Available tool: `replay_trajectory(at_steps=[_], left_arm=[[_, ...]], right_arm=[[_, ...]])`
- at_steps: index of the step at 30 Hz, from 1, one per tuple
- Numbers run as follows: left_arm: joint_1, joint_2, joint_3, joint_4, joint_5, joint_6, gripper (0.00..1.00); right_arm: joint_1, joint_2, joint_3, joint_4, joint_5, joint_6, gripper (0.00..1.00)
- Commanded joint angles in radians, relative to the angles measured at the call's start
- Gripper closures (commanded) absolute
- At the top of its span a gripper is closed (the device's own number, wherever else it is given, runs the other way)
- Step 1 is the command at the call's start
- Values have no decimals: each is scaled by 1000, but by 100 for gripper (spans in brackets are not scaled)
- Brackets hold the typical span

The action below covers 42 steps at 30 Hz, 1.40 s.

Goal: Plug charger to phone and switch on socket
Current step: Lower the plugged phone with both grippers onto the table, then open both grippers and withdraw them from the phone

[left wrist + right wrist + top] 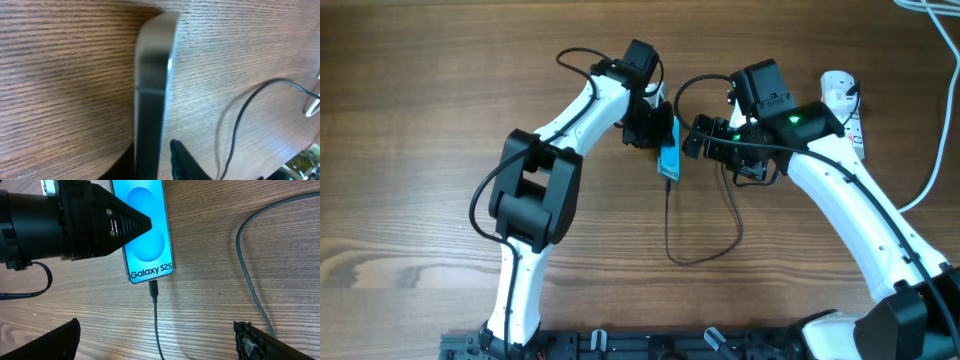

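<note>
Phone (668, 158) stood tilted on its long edge at centre frame on the bench (420, 120), charger (154, 287) plug seated in its lower end. Left tool (658, 130) straddled its edge, presumably as a brace, grip indeterminate; right tool (157, 327) gaped empty.

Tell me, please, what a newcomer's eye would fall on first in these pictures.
The small flat smartphone with the bright teal screen stands out in the middle of the brown wooden table, between the left gripper and the right gripper. A thin black charger cable meets its lower end and curls into a loop. A white power strip lies at the far right.
</note>
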Motion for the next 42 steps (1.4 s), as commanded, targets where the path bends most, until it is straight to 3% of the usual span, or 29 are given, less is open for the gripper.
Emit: replay_trajectory(at_steps=[1, 23, 25, 33, 34, 40, 42], left_arm=[[-7, 0, 6, -4, -31, 8, 75], [-7, 0, 6, -34, -158, 9, 71], [-7, 0, 6, -35, -178, 8, 66], [-7, 0, 6, -43, -208, 8, 65], [-7, 0, 6, -45, -214, 8, 60], [-7, 0, 6, -50, -235, 9, 59], [-6, 0, 6, -49, -238, 9, 54]], right_arm=[[-3, 6, 2, -2, -8, -1, 0], [-3, 6, 2, -23, 3, -51, 0], [-3, 6, 2, -23, 3, -48, 0], [-3, 6, 2, -30, 14, -51, 0], [-3, 6, 2, -30, 16, -51, 0], [-3, 6, 2, -37, 22, -51, 0], [-3, 6, 2, -47, 42, -50, 0]])
